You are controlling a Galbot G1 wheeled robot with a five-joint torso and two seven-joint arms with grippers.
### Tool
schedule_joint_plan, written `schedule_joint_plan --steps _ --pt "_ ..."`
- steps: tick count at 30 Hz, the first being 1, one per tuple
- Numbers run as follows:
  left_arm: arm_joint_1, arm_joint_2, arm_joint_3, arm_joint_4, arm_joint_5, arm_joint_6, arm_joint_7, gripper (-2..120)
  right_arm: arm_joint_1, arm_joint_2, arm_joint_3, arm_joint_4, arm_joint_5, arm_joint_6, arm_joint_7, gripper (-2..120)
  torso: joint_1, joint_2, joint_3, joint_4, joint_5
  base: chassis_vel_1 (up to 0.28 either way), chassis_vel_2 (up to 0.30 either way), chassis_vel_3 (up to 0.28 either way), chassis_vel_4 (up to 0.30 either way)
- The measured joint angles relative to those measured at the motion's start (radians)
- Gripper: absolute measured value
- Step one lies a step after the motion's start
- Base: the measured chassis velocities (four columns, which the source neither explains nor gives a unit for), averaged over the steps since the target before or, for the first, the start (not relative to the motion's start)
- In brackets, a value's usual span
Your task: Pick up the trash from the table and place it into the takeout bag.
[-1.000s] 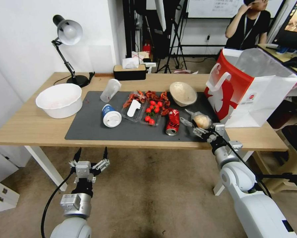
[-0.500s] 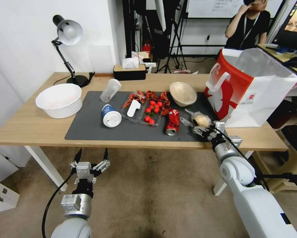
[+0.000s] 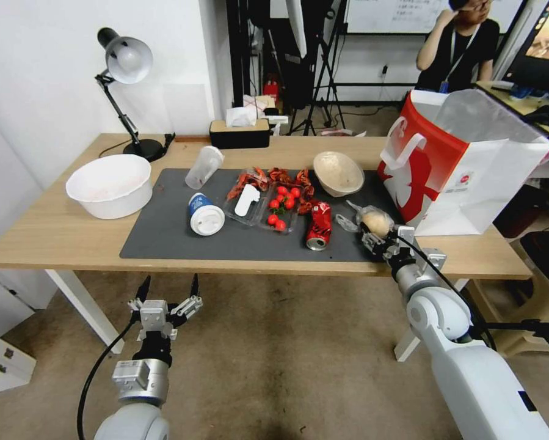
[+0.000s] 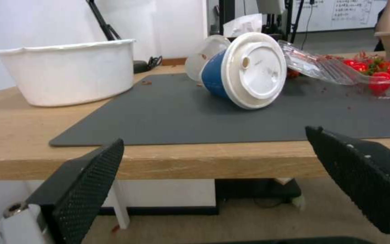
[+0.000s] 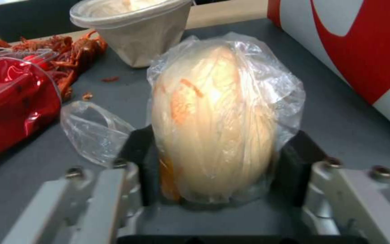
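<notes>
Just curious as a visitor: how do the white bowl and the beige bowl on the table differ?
The large white bowl sits upright on bare wood, off the mat; the beige paper bowl is smaller, also upright, on the mat. The white bowl is on the left, the beige near the takeout bag. Both are round and open.

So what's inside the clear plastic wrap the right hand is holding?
A pale bun with orange specks, gripped by the right hand. Its underside, down between the fingers, is hidden.

Left gripper (image 4: 217, 183): fingers spread wide, below the table (image 4: 168, 162) edge.
Blue-white lidded cup (image 4: 244, 71): on its side on the dark grey mat (image 4: 168, 112).
White bowl (image 4: 66, 76): at 10 o'clock of the cup.
Cherry tomatoes (image 4: 384, 79): at 3 o'clock.
</notes>
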Motion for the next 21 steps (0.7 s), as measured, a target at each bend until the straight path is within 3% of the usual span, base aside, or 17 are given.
schedule_joint_plan --steps 6,12,21 --pt "0.002 -0.001 -0.003 0.006 -0.002 -0.02 0.0 100 -0.017 -0.005 0.008 0.018 0.008 0.0 -0.008 30 0.0 0.0 0.0 0.0002 0.0003 0.0 0.0 0.0 0.0" --pt "0.004 0.006 -0.015 -0.002 -0.009 -0.022 -0.001 100 -0.066 -0.051 0.061 0.16 0.008 0.04 -0.061 13 0.0 0.0 0.0 -0.0001 0.0002 0.0 0.0 0.0 0.0" --pt "0.0 0.014 -0.013 -0.005 -0.012 -0.022 -0.003 100 -0.04 -0.168 0.19 0.347 0.1 0.052 -0.057 9 0.0 0.0 0.0 0.0 -0.0001 0.0 0.0 0.0 0.0"
